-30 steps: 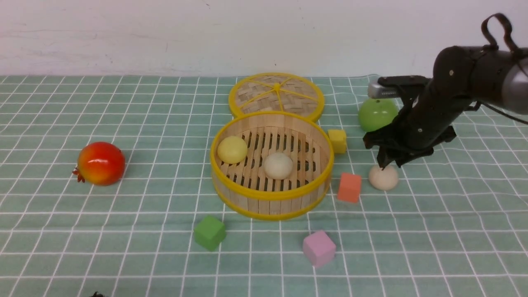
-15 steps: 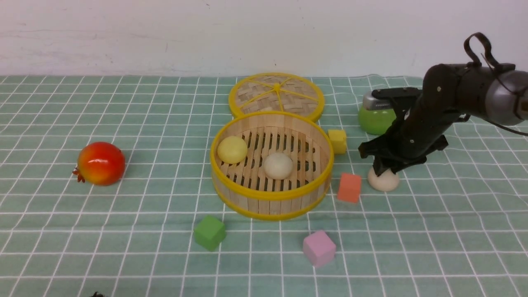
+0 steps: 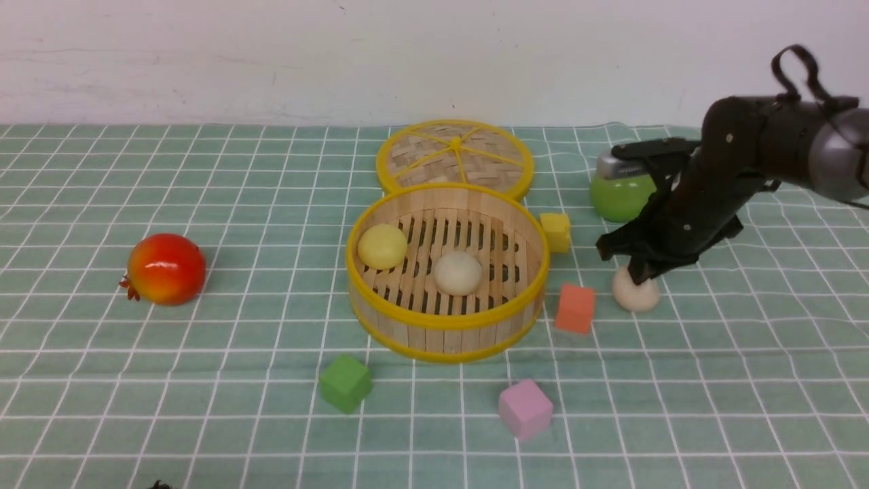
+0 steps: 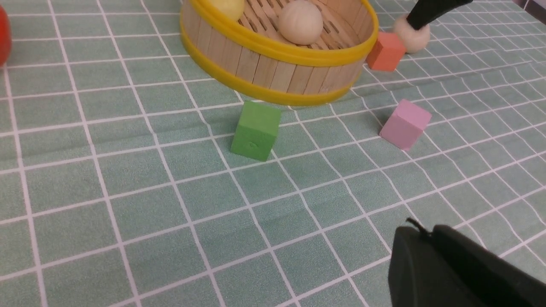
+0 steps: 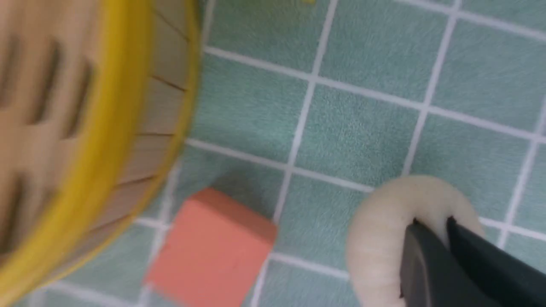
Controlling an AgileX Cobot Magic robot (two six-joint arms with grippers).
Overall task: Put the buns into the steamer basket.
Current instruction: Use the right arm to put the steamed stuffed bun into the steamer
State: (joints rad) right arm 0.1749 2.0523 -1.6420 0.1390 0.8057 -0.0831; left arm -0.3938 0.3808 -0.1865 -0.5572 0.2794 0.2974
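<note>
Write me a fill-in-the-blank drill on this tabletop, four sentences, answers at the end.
The steamer basket has ____ buns inside.
The right gripper is at the ____ outside the basket.
Of the cubes, the one nearest that bun is ____.
The bun in the basket that is farther to the robot's left is ____.

Missing words: two; bun; orange; yellow.

Red fruit [image 3: 166, 269] at left, woven lid [image 3: 456, 156] behind basket [image 3: 448, 333], green apple [image 3: 622, 197] at right
</note>
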